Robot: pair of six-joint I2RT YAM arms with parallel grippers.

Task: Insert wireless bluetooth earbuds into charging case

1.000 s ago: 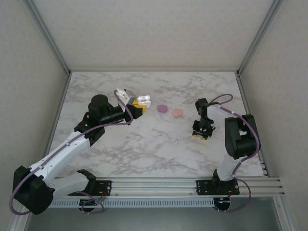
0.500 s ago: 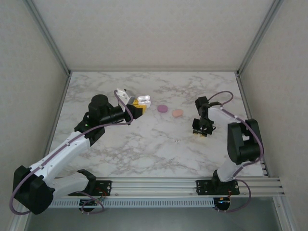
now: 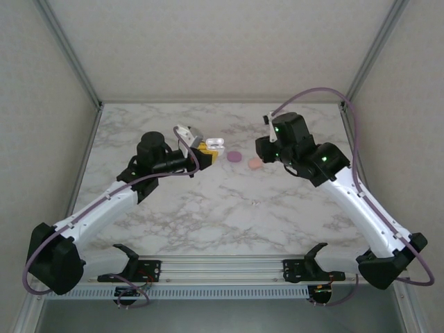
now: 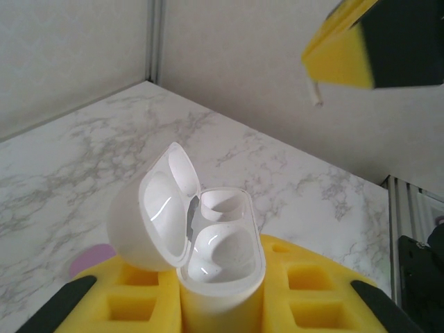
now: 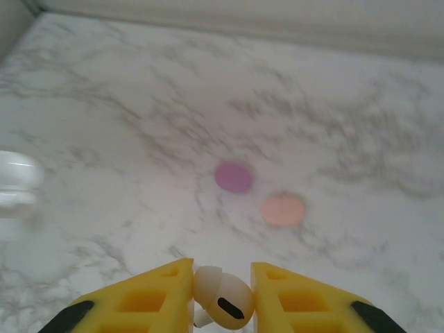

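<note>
With right jaws clamped on whitish earbud, travel toward 9 o'clock to open case clamped in left jaws; line stem over a well, lower gently.

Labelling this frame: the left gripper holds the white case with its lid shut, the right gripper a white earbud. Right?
No: the left wrist view shows the lid open. The left gripper does hold the white case, the right gripper a white earbud.
</note>
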